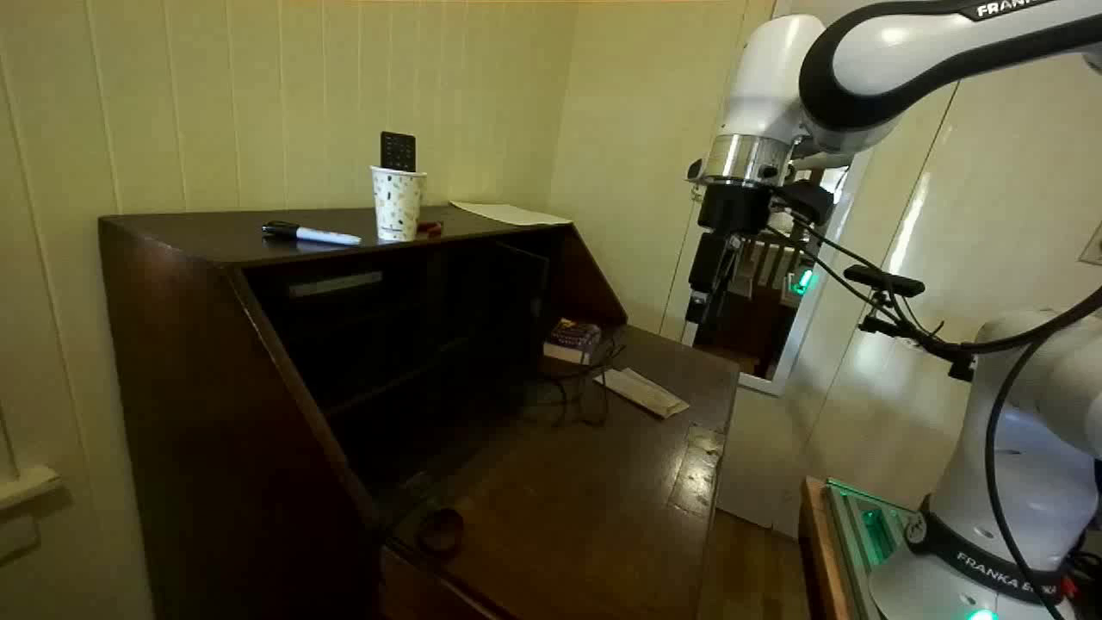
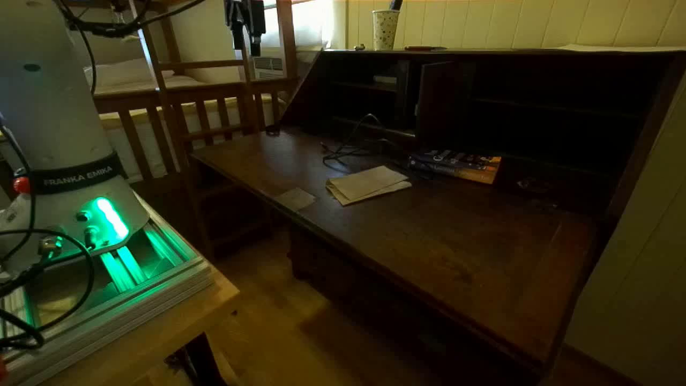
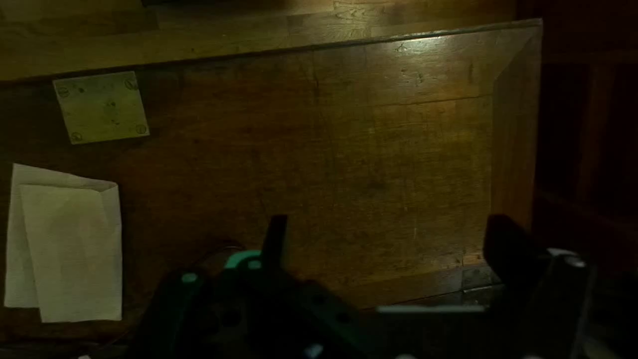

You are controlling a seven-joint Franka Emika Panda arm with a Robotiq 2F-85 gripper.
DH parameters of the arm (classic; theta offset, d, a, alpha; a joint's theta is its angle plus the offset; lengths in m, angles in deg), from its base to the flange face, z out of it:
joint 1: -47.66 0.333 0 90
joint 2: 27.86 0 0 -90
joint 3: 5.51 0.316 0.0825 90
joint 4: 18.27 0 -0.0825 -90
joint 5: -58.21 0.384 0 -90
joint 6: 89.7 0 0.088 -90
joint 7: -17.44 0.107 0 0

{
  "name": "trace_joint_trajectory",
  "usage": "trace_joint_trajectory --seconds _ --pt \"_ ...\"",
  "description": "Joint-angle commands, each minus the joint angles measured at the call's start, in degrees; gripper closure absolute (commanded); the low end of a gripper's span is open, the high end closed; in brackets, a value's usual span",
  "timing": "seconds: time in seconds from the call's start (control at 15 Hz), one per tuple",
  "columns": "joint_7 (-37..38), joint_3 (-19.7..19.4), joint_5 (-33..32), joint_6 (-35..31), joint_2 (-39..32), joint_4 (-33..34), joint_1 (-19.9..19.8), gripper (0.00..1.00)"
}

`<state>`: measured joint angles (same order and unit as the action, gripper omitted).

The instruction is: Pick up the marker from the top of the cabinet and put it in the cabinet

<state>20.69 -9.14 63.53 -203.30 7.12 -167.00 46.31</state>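
Note:
The marker (image 1: 314, 234) lies on top of the dark brown cabinet (image 1: 172, 362), its dark end to the left in an exterior view. In an exterior view a tiny object at the top edge may be its end; I cannot tell. The cabinet (image 2: 461, 241) has its front panel folded down and its dark inner shelves exposed. My gripper (image 1: 704, 310) hangs in the air above the outer side of the fold-down panel, well away from the marker. It also shows in an exterior view (image 2: 246, 45). In the wrist view my gripper (image 3: 388, 222) is open and empty, with the panel (image 3: 359, 149) below.
A patterned cup (image 1: 399, 207) holding a black remote (image 1: 398, 151) stands on top beside the marker. White paper (image 1: 508, 213) lies there too. A book (image 2: 455, 165), cables (image 2: 348, 150) and a folded paper (image 2: 370, 184) lie on the panel. A small inner door (image 2: 435, 99) stands open.

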Motion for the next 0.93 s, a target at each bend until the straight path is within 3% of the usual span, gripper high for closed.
trace_joint_trajectory --seconds 0.0,0.27,0.4,0.67,0.87 --pt "-0.3 0.5 0.3 0.2 0.0 0.1 -0.6 0.00" --pt "-0.7 -0.1 1.7 -1.9 0.0 -0.1 -0.3 0.00" --pt "-1.2 -1.0 3.4 -7.5 -0.7 0.0 -0.1 0.00" --pt "-6.1 -2.4 2.9 -25.0 -5.3 2.1 0.8 0.00" --pt "-14.3 -4.6 3.1 -29.3 -11.1 7.1 3.9 0.00"
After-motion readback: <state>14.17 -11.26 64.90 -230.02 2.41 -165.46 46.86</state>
